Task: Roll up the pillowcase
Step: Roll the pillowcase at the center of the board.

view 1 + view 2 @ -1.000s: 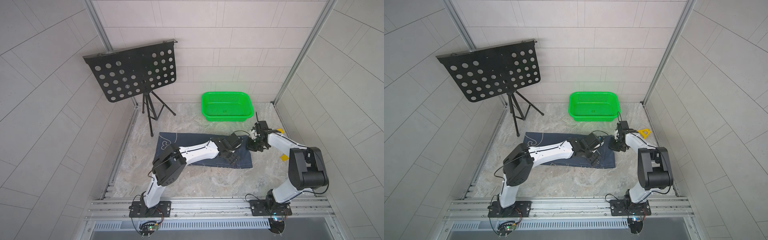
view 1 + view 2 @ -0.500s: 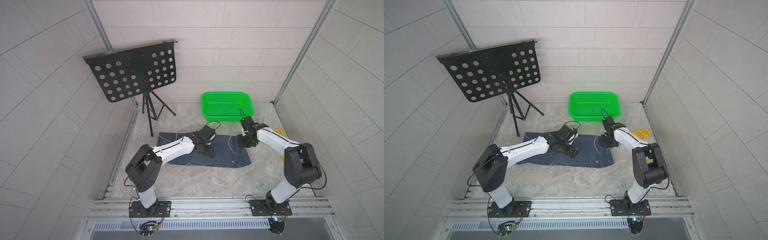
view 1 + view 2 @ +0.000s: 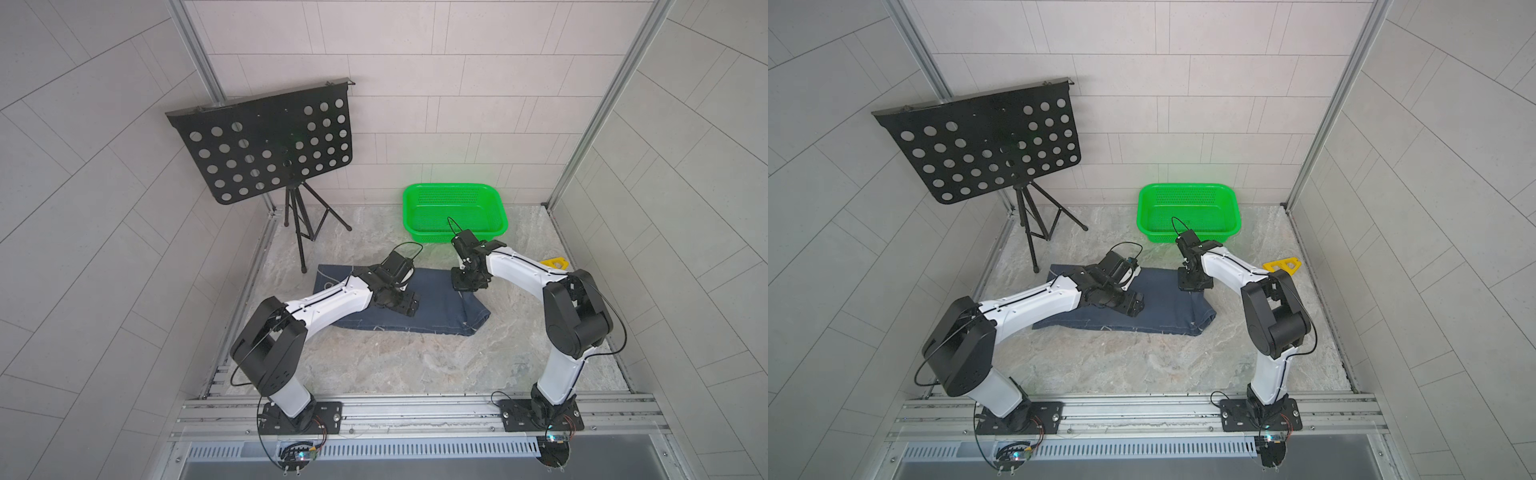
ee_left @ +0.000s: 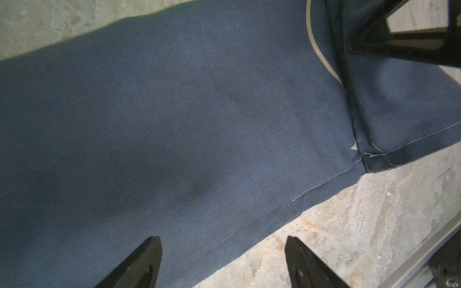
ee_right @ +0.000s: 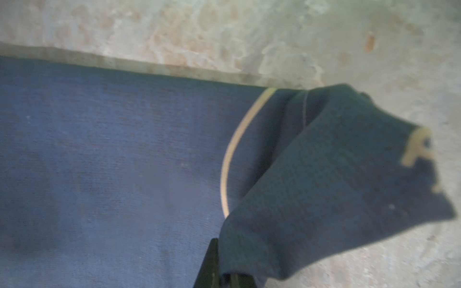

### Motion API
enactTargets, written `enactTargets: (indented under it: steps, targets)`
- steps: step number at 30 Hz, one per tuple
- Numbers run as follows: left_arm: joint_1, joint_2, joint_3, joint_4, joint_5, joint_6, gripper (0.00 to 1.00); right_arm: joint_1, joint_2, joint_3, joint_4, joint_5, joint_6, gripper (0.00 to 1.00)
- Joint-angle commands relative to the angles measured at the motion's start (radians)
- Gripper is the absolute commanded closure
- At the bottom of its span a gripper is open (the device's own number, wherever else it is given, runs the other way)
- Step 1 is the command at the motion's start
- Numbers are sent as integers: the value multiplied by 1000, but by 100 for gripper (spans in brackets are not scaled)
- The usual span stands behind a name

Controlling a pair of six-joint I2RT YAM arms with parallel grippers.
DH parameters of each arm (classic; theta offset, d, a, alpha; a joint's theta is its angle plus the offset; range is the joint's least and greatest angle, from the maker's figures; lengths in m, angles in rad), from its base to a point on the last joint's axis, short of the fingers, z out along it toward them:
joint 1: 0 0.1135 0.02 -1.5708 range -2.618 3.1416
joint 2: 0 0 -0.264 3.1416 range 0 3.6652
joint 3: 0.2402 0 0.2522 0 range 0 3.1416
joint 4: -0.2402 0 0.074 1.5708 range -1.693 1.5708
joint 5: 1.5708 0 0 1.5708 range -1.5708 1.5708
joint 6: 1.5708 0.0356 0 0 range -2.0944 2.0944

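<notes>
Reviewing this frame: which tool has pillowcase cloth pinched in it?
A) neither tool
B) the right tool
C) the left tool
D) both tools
B: in the right wrist view a raised flap of the pillowcase runs into the right tool, which is closed on it; the left tool stands open above the flat cloth.

Navy pillowcase point(image 3: 436, 307), pale outline print; green basket point(image 3: 453, 188); black perforated stand point(image 3: 274, 124).

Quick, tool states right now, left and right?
Left tool: open, holding nothing.
Right tool: closed on a lifted corner of the pillowcase.
</notes>
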Motion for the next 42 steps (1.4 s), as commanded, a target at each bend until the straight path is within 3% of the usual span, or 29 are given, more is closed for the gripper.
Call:
enactTargets:
  steps: [1,10,14,20,28,37,42]
  targets:
    - [11,-33,-20,8,11,-10,15,26,38,33,-22,-4,15,86]
    - [15,-50,-44,25,36,-32,15,61,107,89,0,-62,26,73]
    - [16,-59,-51,39,52,-49,15,60,91,88,21,-107,38,64]
    - [15,-39,-60,109,119,-115,15,4,6,73,32,-169,51,61]
    - [-19,31,28,158,154,-146,15,-128,-143,-15,46,-212,35,63]
    - [-133,156,114,206,161,-119,20,-144,-18,20,175,-305,33,75]
    - [-185,244,132,171,100,-58,23,-143,89,83,228,-313,35,80]
